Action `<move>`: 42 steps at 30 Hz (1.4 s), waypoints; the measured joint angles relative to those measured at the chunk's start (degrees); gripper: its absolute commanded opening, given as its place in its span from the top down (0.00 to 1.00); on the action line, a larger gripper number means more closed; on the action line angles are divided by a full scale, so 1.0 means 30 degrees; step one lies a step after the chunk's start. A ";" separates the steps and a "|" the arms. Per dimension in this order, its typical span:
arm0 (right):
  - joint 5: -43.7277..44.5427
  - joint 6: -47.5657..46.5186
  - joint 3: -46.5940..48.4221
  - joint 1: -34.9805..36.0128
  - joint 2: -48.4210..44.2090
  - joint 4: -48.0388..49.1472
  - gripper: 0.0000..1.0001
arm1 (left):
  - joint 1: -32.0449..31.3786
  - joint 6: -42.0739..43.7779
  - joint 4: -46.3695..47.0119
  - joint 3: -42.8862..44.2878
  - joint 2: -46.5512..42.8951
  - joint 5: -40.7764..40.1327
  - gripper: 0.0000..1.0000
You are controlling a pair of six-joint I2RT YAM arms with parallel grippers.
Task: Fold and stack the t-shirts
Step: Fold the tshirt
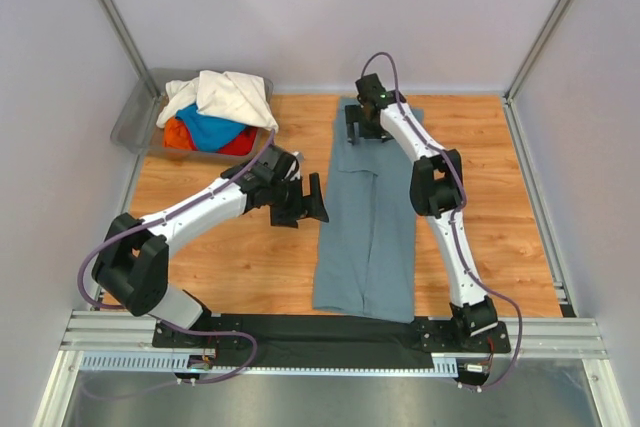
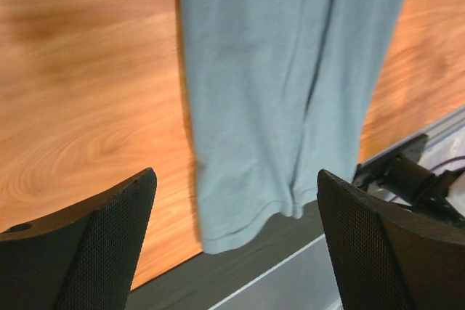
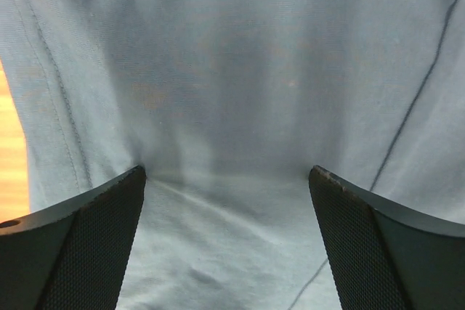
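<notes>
Top external view: the grey-blue t-shirt [image 1: 365, 217] lies in a long narrow strip down the middle of the table [image 1: 230, 257]; the right gripper [image 1: 367, 134] sits over its far end, jaws spread, empty; the left gripper [image 1: 310, 209] hangs beside its left edge, spread and empty; other shirts [image 1: 215, 112] fill the grey bin [image 1: 130, 122].

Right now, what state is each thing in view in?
grey-blue t-shirt: flat on the table, sides folded in to a long strip
cream-white t-shirt: crumpled, on top of the bin's pile
bright blue t-shirt: crumpled, under the cream one
red and orange t-shirts: crumpled, low in the pile
bin: holding at least four unfolded shirts
left gripper: open, empty, beside the strip
right gripper: open, over the strip's far end
</notes>
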 measured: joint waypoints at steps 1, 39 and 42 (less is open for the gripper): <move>-0.0321 0.0000 0.0095 0.0240 0.0087 0.0211 0.04 | 0.0066 -0.0007 -0.0051 -0.0350 0.0000 0.0000 0.02; -0.1887 0.2623 -0.4867 0.1399 -0.2892 -0.2652 0.07 | -0.1290 -0.3104 0.1173 -0.6105 -0.3424 0.0743 0.11; -0.1632 0.3264 -0.1435 0.1377 -0.1042 -0.2892 0.07 | -0.1290 -0.2987 0.1107 -0.6025 -0.3293 0.0736 0.12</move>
